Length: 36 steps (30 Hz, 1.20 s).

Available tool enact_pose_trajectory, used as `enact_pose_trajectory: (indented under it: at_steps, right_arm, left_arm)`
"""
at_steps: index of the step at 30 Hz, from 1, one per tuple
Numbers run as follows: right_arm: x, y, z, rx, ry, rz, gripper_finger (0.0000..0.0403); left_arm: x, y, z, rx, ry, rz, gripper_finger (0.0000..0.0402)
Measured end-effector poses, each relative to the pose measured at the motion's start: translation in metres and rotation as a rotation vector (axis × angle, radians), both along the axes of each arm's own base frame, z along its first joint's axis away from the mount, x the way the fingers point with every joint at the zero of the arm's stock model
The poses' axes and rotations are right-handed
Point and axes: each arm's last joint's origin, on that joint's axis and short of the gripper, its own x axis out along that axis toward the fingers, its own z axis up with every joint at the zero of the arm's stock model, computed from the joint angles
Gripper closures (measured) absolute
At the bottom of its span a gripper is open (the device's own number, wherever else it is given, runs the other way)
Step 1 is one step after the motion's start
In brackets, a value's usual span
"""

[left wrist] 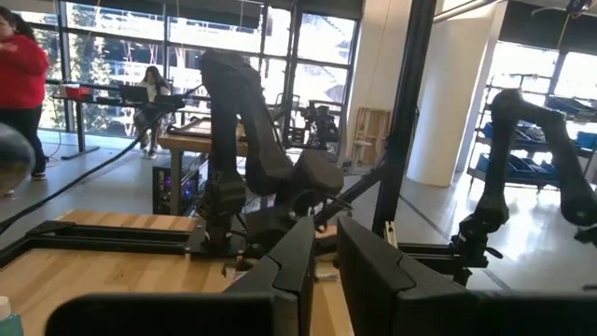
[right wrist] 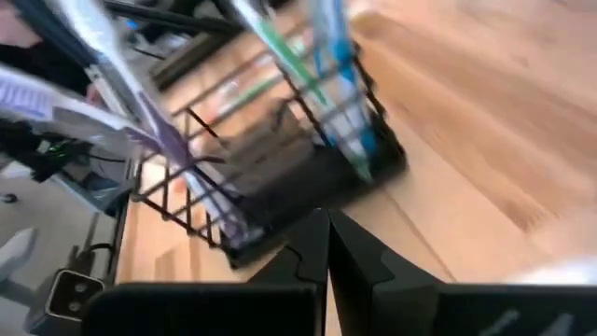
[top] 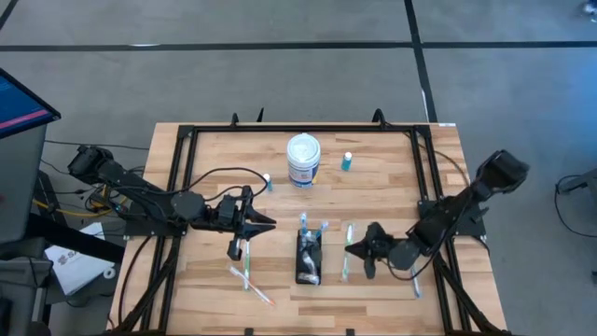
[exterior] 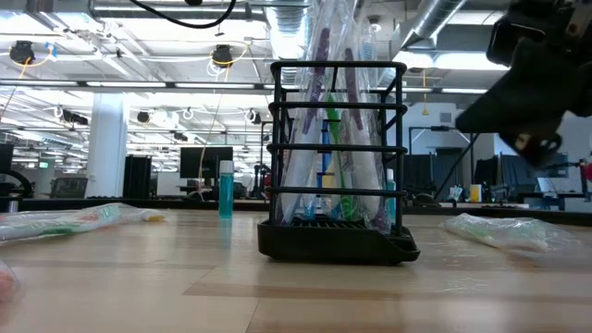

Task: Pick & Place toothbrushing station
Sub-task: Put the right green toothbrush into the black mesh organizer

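Note:
The toothbrushing station (top: pixel 309 259) is a small black slotted holder. It stands on its base on the wooden table near the front middle, with several wrapped toothbrushes (exterior: pixel 329 139) upright in it. It also shows in the low view (exterior: pixel 335 242) and the right wrist view (right wrist: pixel 280 177). My right gripper (top: pixel 351 248) is shut and empty. It hangs above the table just right of the holder and points toward it. My left gripper (top: pixel 270 222) is slightly open and empty. It is left of the holder and a little farther back.
A white round tub with a blue label (top: pixel 303 159) and a small blue bottle (top: pixel 347 161) stand at the back middle. Wrapped toothbrushes lie left of the holder (top: pixel 247 271) and right of it (top: pixel 347 250). A black frame (top: pixel 308 129) edges the table.

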Motion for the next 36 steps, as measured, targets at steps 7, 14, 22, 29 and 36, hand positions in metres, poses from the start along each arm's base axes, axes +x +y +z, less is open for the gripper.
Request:
enact_pose_trajectory:
  at_steps: [7,14,22,29,36]
  right_arm:
    - [-0.006,-0.010,0.022,0.042,0.171,0.059,0.0403]
    - [0.007,-0.013,0.046,-0.216,0.318,0.291,0.0403]
    - [0.032,-0.010,0.061,-0.437,0.413,0.424,0.0403]
    - [0.046,-0.004,0.042,-0.712,0.475,0.823,0.0403]
    - [0.053,-0.002,0.016,-0.804,0.566,0.913,0.0403]
  left_arm:
    - [0.000,0.000,-0.002,0.008,0.019,0.000,0.0358]
    - [0.000,0.000,-0.004,0.019,0.043,0.000,0.0358]
    - [0.001,0.000,-0.005,0.022,0.051,0.000,0.0358]
    - [0.001,0.000,-0.005,0.023,0.053,0.000,0.0358]
    - [0.001,0.000,-0.006,0.026,0.061,0.000,0.0358]
